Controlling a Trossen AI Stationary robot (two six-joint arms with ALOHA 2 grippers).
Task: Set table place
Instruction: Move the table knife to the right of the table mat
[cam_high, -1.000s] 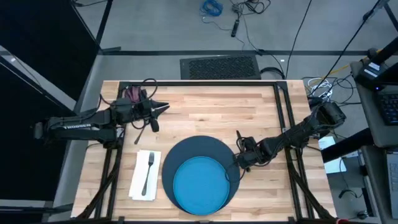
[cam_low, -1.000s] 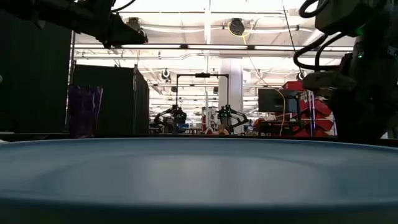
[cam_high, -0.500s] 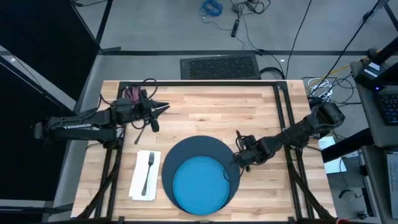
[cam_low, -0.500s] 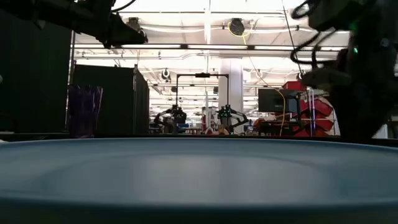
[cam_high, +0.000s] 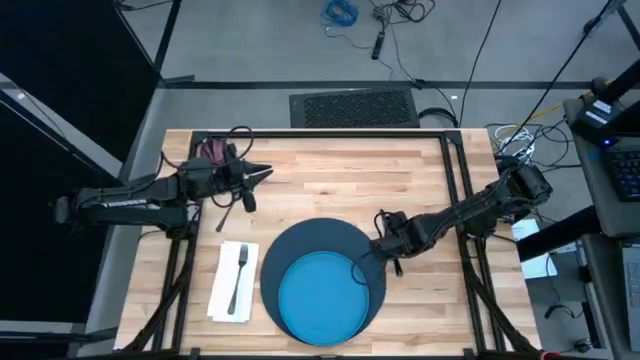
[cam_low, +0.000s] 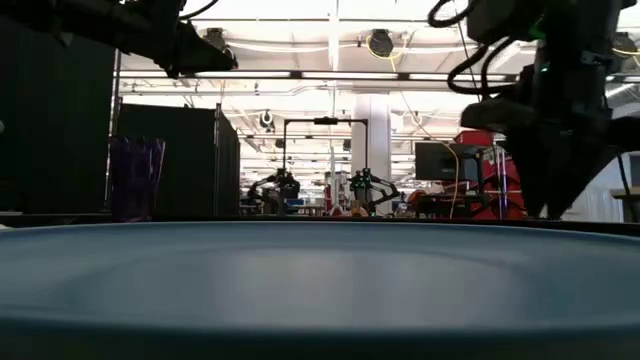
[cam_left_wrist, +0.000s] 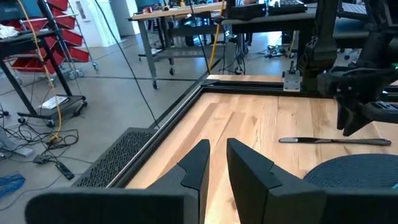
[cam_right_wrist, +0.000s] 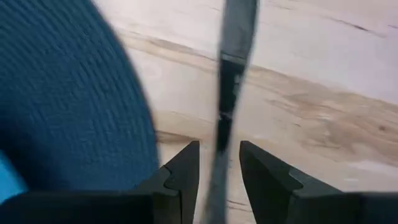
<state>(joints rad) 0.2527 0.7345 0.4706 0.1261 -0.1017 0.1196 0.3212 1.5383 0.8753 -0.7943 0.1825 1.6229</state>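
Note:
On the table (cam_high: 350, 180) a dark blue round mat (cam_high: 310, 240) carries a bright blue plate (cam_high: 320, 297). Left of the mat a fork (cam_high: 238, 272) rests on a white folded napkin (cam_high: 222, 290). The knife (cam_left_wrist: 333, 141) lies flat on the wood just off the mat's right rim. My right gripper (cam_high: 383, 247) hangs over it, open, one finger on either side of the knife (cam_right_wrist: 229, 81) with a gap on both sides. My left gripper (cam_high: 262, 174) waits at the far left beside the purple cup (cam_high: 212, 150), open by a narrow gap, with nothing between its fingers.
The cup stands at the table's far left corner, close behind my left arm. Bare wood runs along the far side and to the right of the mat. A black frame rail (cam_left_wrist: 186, 102) borders the table top.
My right gripper has moved a little toward the table's far edge and leftward along the mat's right rim, now standing over the knife. The plate, mat, napkin and fork have stayed where they were.

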